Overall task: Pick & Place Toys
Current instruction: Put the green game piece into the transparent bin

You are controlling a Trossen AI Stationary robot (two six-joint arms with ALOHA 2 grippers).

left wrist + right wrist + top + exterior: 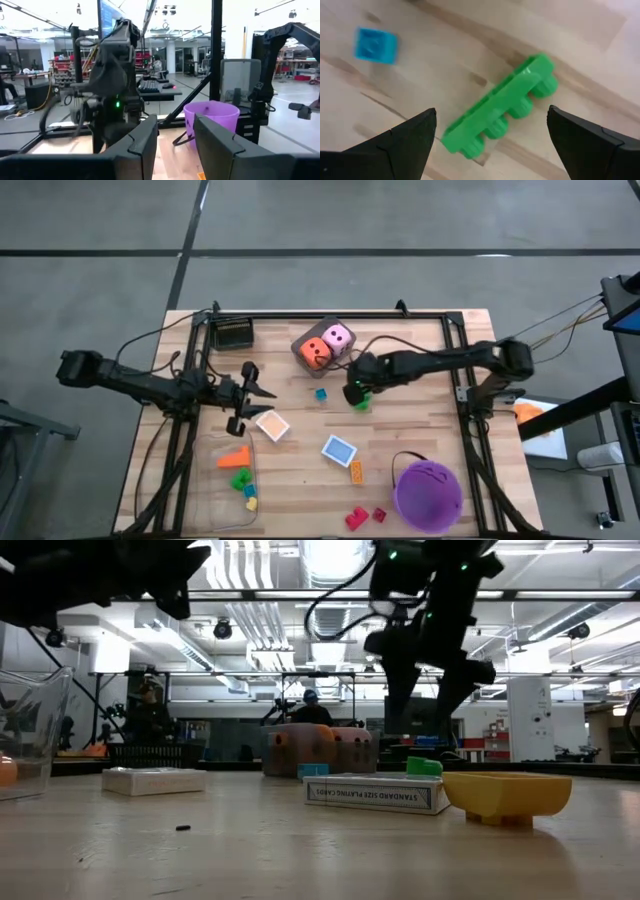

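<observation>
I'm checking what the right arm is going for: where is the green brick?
In the high view the green brick lies mid-table under the open right gripper, beside the small blue brick.

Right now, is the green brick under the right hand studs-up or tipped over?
Tipped over. The green brick lies on the table with its studs pointing sideways, between the open fingers of the right hand, not gripped.

Only readable text: "STANDARD SIZE PLAYING CARDS" printed along the side of a flat card box (pixel 378 792) lying on the wooden surface (pixel 250 850) (low view only; same box seen from above shows no legible lettering).
</observation>
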